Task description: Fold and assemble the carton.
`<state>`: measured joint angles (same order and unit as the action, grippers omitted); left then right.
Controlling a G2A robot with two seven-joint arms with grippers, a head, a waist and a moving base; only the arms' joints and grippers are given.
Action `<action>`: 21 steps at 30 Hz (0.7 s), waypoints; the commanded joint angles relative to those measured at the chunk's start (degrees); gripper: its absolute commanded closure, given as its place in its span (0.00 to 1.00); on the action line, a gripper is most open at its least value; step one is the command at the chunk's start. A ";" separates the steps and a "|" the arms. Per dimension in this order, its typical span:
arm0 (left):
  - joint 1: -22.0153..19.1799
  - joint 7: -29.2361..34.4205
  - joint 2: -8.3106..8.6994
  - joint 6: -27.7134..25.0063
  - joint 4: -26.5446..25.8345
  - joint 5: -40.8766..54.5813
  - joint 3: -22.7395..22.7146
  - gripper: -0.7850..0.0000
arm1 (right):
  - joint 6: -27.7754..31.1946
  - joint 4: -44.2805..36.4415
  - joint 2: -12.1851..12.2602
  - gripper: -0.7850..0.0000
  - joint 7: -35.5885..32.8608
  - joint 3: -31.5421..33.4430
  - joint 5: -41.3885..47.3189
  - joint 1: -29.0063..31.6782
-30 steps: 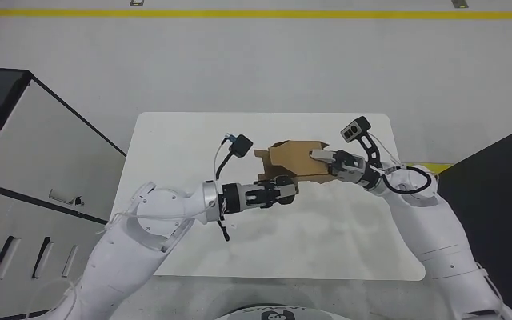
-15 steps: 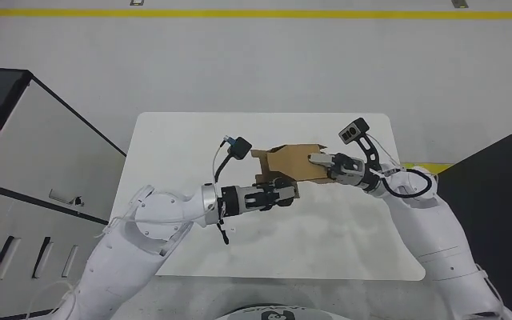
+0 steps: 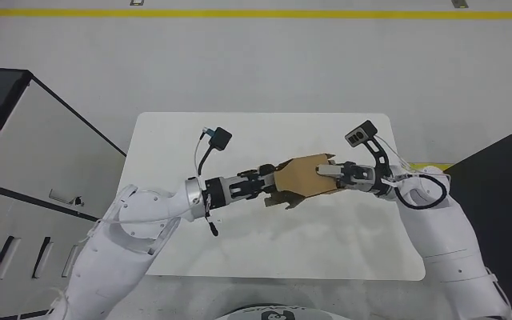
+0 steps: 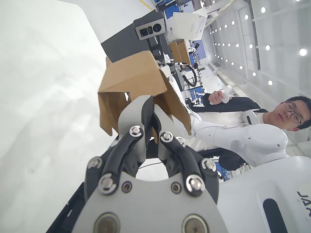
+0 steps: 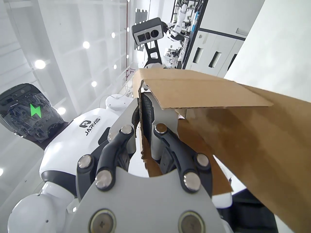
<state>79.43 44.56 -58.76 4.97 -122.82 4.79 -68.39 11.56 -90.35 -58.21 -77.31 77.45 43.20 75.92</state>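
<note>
The carton [image 3: 304,178] hangs over the middle of the table [image 3: 352,248], held only at its right end and, judging by the shadow beneath it, clear of the surface. Its long axis runs across the table from one gripper to the other. The left gripper [image 4: 149,106] is shut and empty at the carton's left end. The right gripper [image 5: 143,105] is clamped on a panel edge at the right end, with cardboard between its pads. The carton is partly opened: its hollow end faces the left gripper, flaps loose. Neither arm is nearer.

The next fold probably requires one gripper to hold while the other presses a flap inward. Held at one end only, the carton may twist.
</note>
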 commanded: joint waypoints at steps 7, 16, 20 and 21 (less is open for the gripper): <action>-0.12 -0.97 0.01 0.35 0.30 -0.91 -0.32 1.00 | 0.11 -0.88 0.27 1.00 -2.11 0.07 -2.00 0.29; -0.31 -0.09 0.03 0.62 0.54 -1.24 -0.06 1.00 | 0.26 -1.59 0.64 1.00 -4.92 -0.07 -4.91 -0.15; -0.76 0.34 -0.06 0.68 1.02 -1.16 0.78 1.00 | 0.21 -1.79 0.73 1.00 -5.48 -0.41 -5.56 -0.19; -0.89 0.29 -0.08 0.72 1.11 -1.17 0.92 1.00 | 0.23 -1.77 0.75 1.00 -5.41 -0.46 -5.64 -0.19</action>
<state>78.68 44.91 -58.81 5.65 -121.82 3.62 -67.63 11.79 -92.15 -57.48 -82.80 77.04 37.63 75.74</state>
